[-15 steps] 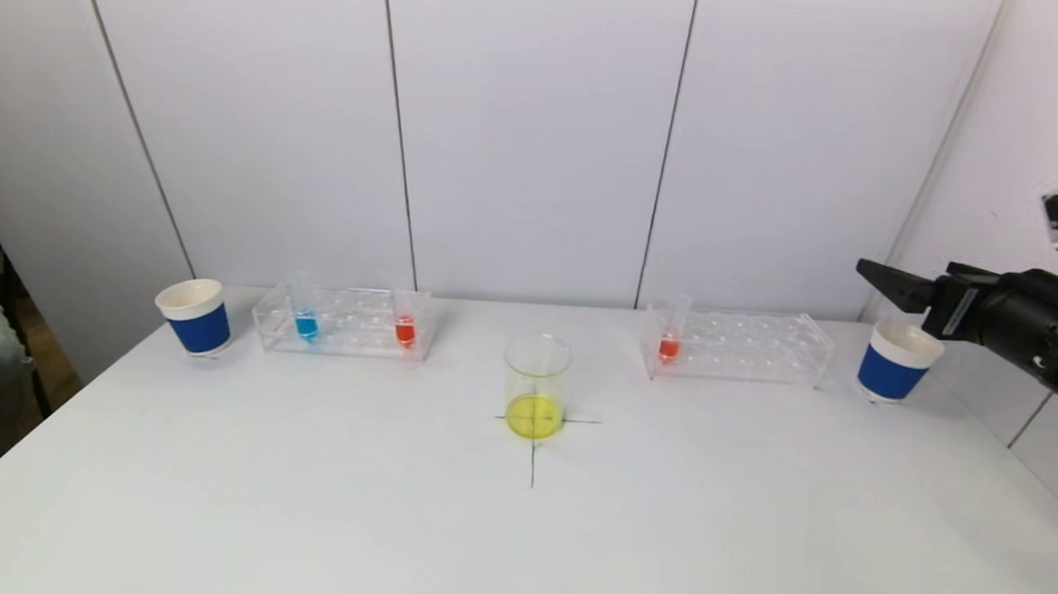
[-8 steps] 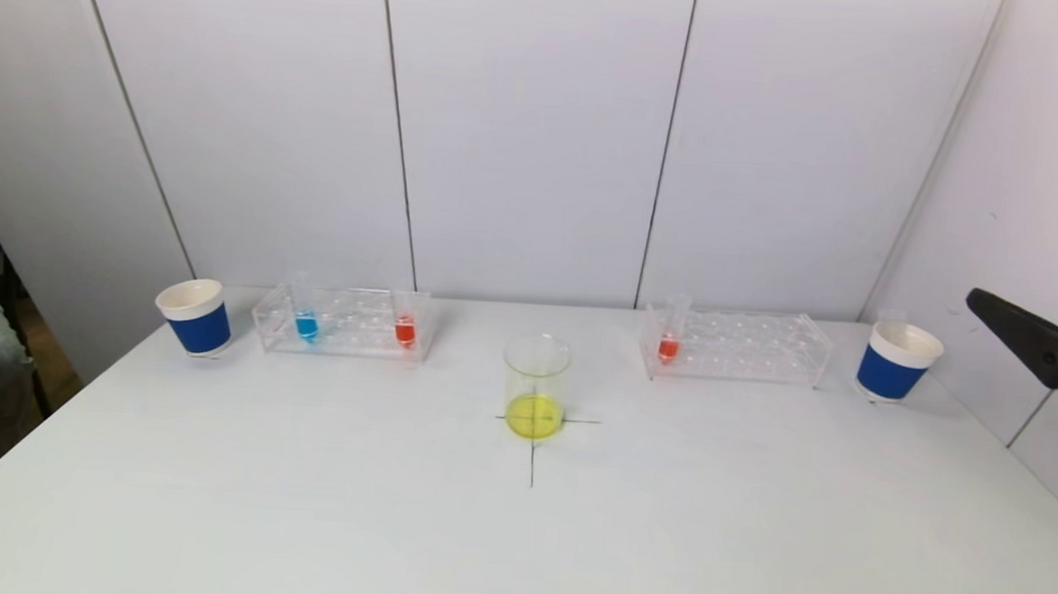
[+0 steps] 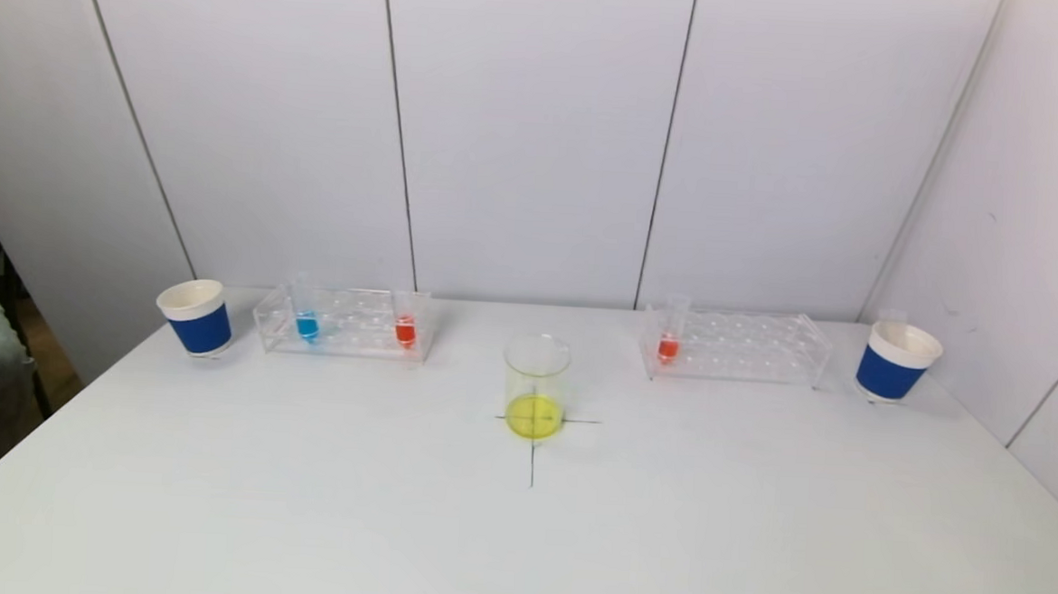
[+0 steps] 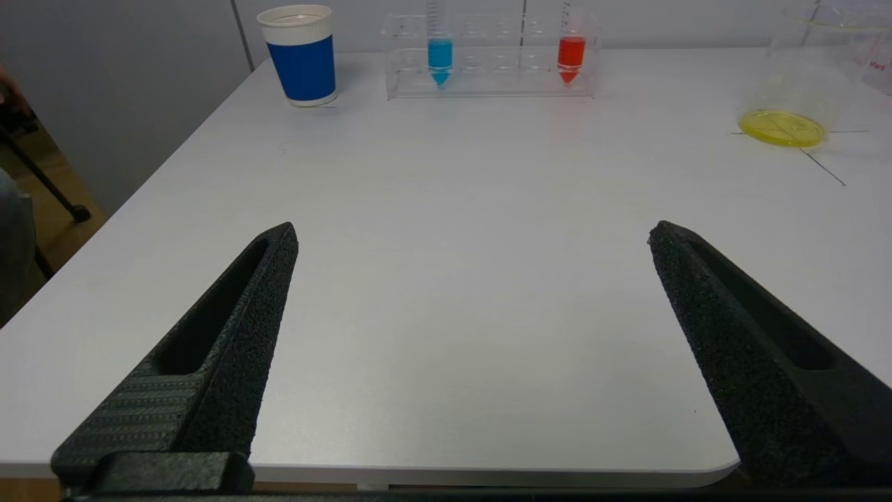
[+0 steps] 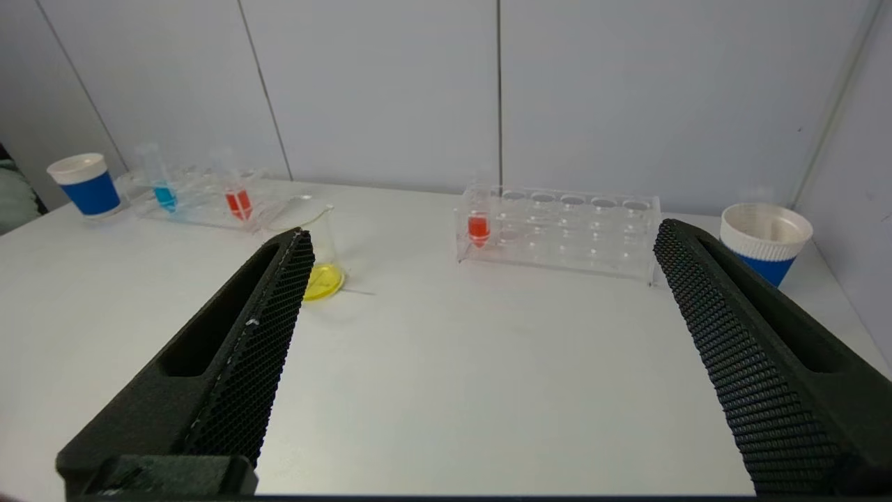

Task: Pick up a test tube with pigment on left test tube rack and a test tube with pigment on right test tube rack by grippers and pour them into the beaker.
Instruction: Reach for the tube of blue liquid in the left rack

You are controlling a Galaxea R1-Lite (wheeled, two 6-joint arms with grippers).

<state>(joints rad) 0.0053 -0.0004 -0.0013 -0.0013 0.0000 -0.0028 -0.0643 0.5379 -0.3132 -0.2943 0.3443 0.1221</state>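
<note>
The left rack (image 3: 344, 322) holds a blue-pigment tube (image 3: 307, 323) and a red-pigment tube (image 3: 405, 329). The right rack (image 3: 736, 346) holds one red-pigment tube (image 3: 669, 345). The glass beaker (image 3: 536, 387) with yellow liquid stands on a cross mark at the table's middle. Neither gripper shows in the head view. My left gripper (image 4: 474, 233) is open and empty over the near left table edge. My right gripper (image 5: 481, 240) is open and empty above the near right table, facing the right rack (image 5: 557, 230).
A blue paper cup (image 3: 195, 316) stands left of the left rack. Another blue cup (image 3: 896, 361) stands right of the right rack, with a clear tube top behind its rim. White wall panels close the back and right side.
My right arm pulled back from above the right blue cup and left the head view. The tubes, racks and beaker have not moved.
</note>
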